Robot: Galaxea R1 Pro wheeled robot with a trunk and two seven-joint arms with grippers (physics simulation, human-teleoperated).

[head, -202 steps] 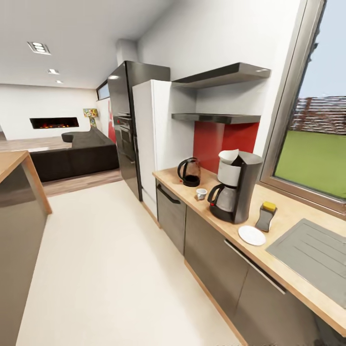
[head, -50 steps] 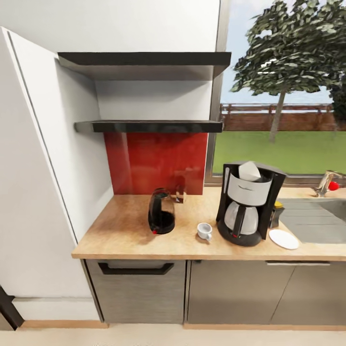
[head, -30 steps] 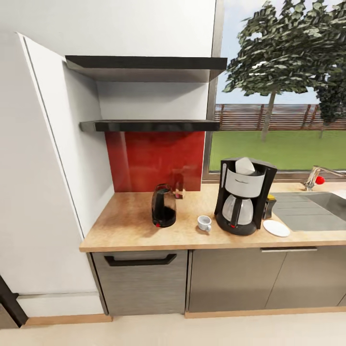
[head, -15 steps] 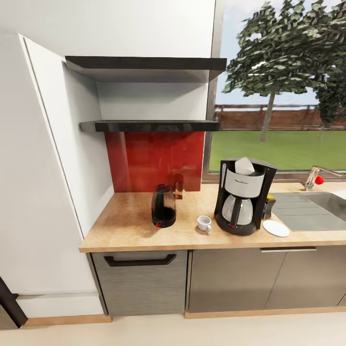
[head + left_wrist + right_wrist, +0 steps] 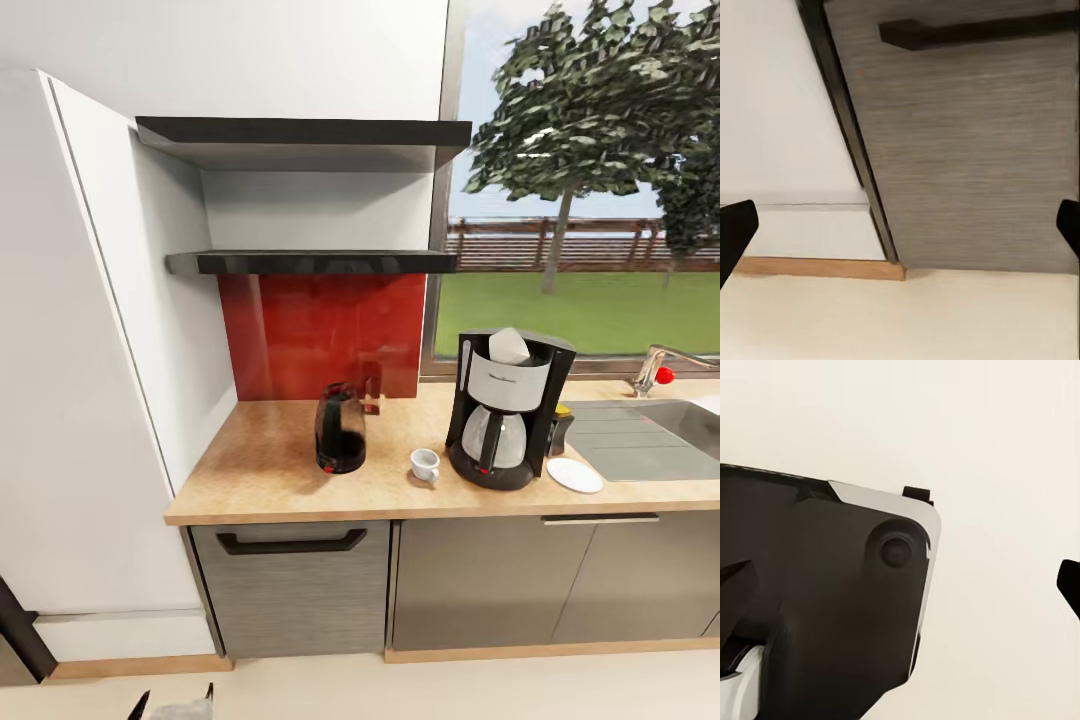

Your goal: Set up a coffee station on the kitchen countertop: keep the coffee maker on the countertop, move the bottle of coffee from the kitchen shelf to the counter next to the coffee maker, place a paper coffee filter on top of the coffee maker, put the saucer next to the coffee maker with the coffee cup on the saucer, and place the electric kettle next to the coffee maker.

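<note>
Facing the kitchen countertop (image 5: 270,480), arms low.
I see the coffee cup (image 5: 425,464) between electric kettle (image 5: 340,438) and coffee maker (image 5: 505,410); left gripper (image 5: 900,225) and right gripper (image 5: 907,577) fingers spread apart, released.

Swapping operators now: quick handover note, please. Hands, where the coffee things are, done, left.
Left hand: open, empty, low by the cabinet front. Right hand: open, empty, over the floor.
On the kitchen countertop: coffee maker with paper coffee filter on top; bottle of coffee beside it; electric kettle further off; coffee cup on bare wood; saucer on the maker's other side.
Done: maker, filter, bottle.
Left: cup onto saucer; probably bring the kettle closer.
</note>
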